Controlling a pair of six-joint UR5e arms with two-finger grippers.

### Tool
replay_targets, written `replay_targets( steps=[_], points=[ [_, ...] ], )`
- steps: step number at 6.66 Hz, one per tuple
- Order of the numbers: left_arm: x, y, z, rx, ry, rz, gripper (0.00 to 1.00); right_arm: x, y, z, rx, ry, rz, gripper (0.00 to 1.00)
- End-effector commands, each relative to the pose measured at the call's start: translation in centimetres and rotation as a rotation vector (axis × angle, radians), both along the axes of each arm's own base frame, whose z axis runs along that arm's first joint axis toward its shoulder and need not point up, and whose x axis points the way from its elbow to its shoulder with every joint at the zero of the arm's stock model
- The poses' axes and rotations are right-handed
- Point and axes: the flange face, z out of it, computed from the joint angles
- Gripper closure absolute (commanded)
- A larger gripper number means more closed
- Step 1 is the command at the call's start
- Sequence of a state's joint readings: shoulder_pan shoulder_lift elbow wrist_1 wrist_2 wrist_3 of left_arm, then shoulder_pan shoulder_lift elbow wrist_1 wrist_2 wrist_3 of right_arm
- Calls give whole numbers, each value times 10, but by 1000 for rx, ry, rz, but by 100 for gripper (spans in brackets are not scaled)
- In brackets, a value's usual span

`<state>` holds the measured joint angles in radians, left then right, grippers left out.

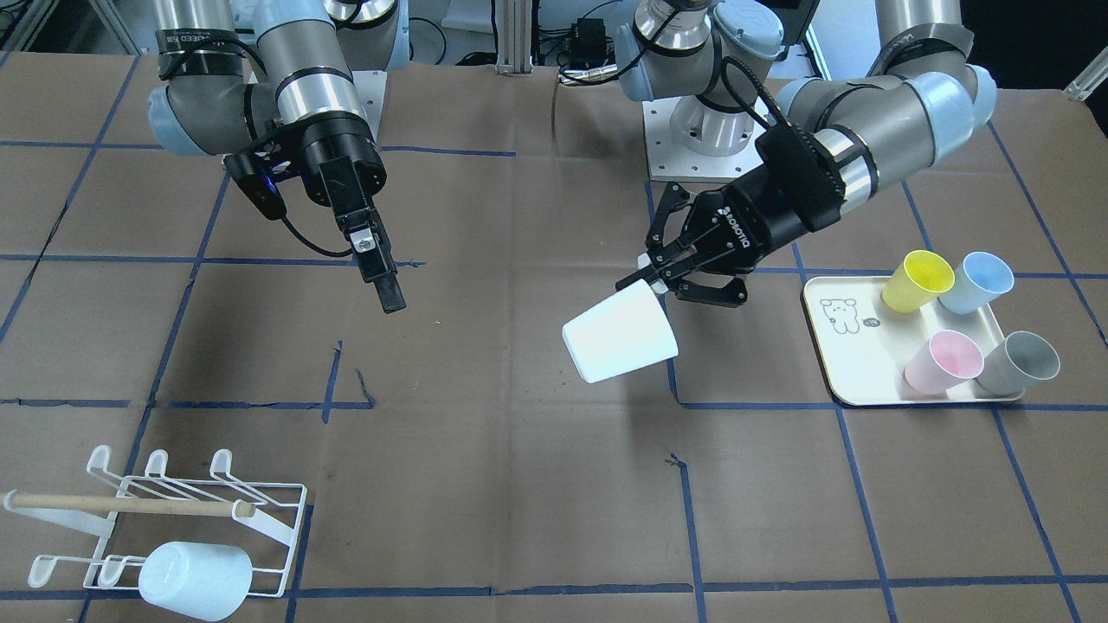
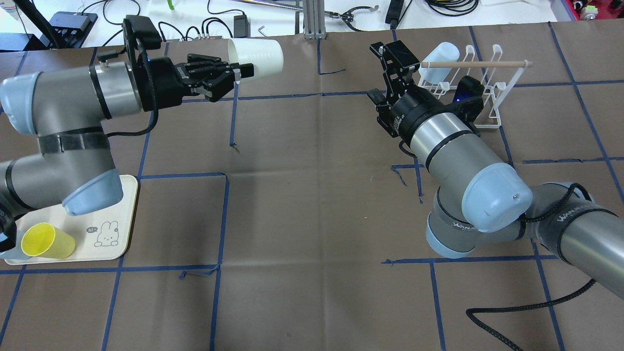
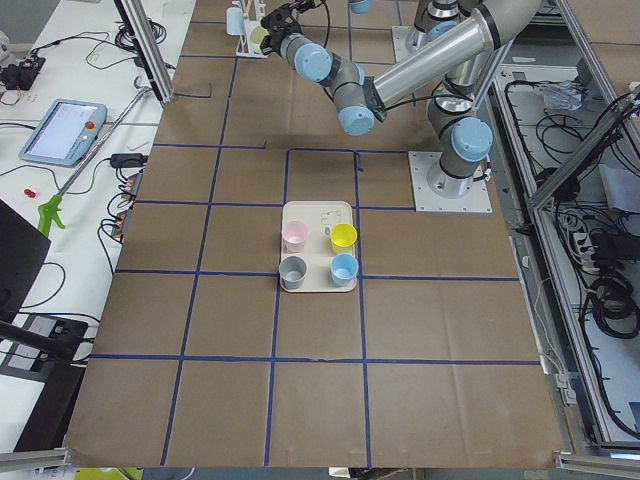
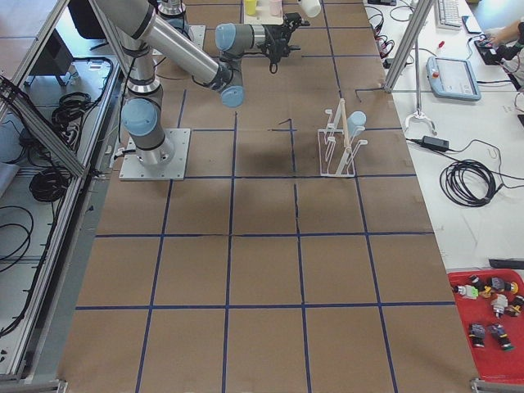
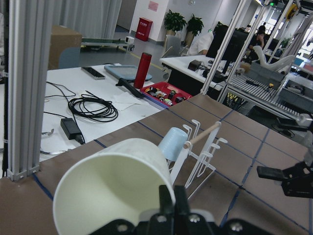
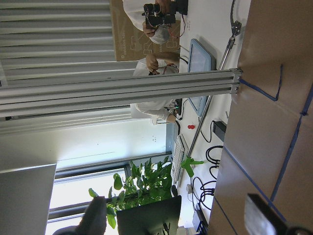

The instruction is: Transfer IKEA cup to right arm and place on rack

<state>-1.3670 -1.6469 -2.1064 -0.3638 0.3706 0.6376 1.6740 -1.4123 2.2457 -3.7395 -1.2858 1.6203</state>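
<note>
**Cup Not Yet Handed Over**

The white cup (image 1: 620,333) is clamped at its rim by the left pincer (image 1: 658,275), up above the worktop (image 1: 519,484). The right pincer (image 1: 387,281) is held apart, empty, well away. The hand-over and the hanging are left. 1 blue cup (image 1: 196,578) is seen on the rack (image 1: 130,504).

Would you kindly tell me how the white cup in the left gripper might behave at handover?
The white cup seems light and stiff: the left gripper holds it sideways by the rim alone. Its smooth, tapered wall may slip in a loose pinch. Laid down, it would probably roll.
</note>
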Motion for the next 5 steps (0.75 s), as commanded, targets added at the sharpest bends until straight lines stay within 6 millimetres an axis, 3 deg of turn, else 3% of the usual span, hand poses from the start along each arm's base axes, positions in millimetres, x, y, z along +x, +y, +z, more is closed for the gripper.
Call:
replay_targets(
  steps=[1, 2, 5],
  points=[
    [-33, 26, -11, -2, -7, -60, 100, 2, -1, -4, 46, -40, -9, 0],
    [-37, 27, -13, -32, -14, -67, 100, 4, -1, -6, 57, -46, -6, 0],
    [-41, 28, -17, -36, -12, -77, 100, 45, 16, -15, 192, -90, 50, 0]
  ],
)
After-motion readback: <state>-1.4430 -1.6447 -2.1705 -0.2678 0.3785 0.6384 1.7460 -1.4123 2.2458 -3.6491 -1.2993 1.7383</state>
